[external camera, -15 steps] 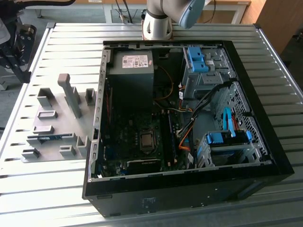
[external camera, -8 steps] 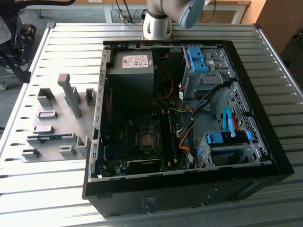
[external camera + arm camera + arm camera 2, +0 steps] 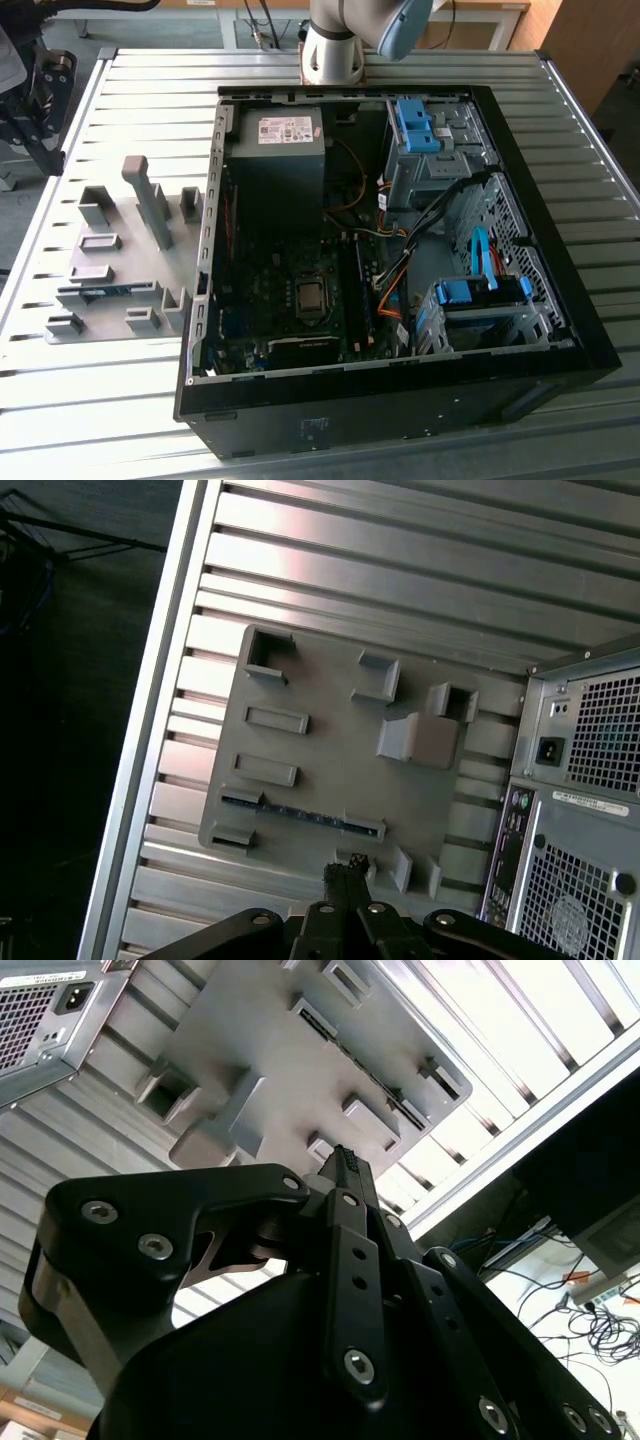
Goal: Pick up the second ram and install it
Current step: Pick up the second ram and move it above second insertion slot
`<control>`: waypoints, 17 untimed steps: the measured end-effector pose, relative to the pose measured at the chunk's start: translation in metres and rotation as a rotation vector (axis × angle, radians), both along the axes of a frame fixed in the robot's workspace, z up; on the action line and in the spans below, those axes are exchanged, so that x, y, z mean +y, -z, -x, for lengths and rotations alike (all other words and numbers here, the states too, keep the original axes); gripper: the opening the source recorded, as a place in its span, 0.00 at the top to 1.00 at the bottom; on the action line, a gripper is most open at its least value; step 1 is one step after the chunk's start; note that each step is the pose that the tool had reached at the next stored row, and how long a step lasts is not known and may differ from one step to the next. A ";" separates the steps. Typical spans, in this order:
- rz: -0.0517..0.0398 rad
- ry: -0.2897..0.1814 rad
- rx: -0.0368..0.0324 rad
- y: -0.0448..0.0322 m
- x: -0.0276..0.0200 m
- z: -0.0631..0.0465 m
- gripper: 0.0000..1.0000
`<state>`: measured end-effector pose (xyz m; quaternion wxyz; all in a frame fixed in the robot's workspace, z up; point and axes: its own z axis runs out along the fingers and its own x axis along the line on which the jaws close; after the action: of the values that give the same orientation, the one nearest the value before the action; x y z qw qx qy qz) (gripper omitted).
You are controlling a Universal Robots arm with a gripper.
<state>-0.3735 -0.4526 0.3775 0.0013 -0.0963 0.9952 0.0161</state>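
Note:
The second ram [image 3: 105, 292] is a thin blue stick lying in a holder of the grey fixture plate [image 3: 120, 250], on the exterior view's left beside the open computer case [image 3: 400, 380]. In the first wrist view the ram [image 3: 300, 812] shows as a dark strip across the plate [image 3: 340, 740]. My gripper [image 3: 345, 868] hangs high above the plate, near the ram's end. Its black fingers are pressed together with nothing between them, as the second wrist view's gripper [image 3: 345, 1160] also shows. The green motherboard [image 3: 290, 300] with its long black slots [image 3: 352, 290] lies inside the case.
Grey blocks and a tall post [image 3: 150, 200] stand up from the fixture plate. The case holds a power supply [image 3: 280, 150], blue drive cages [image 3: 480, 295] and loose cables [image 3: 400, 250]. The slatted metal table [image 3: 100, 400] drops off at its edge [image 3: 140, 780] beside the plate.

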 end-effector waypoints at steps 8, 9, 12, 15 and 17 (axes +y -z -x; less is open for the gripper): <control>0.0000 -0.019 0.0000 0.0000 -0.0001 0.000 0.90; 0.0000 -0.021 -0.0001 0.0000 -0.0001 0.000 0.90; -0.0001 -0.027 0.0000 0.0000 -0.0001 0.000 0.90; 0.0000 -0.033 0.0000 0.0000 -0.0001 0.000 0.90; -0.0001 -0.036 -0.0001 0.0000 -0.0001 0.000 0.90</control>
<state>-0.3739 -0.4527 0.3775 0.0010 -0.1143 0.9933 0.0162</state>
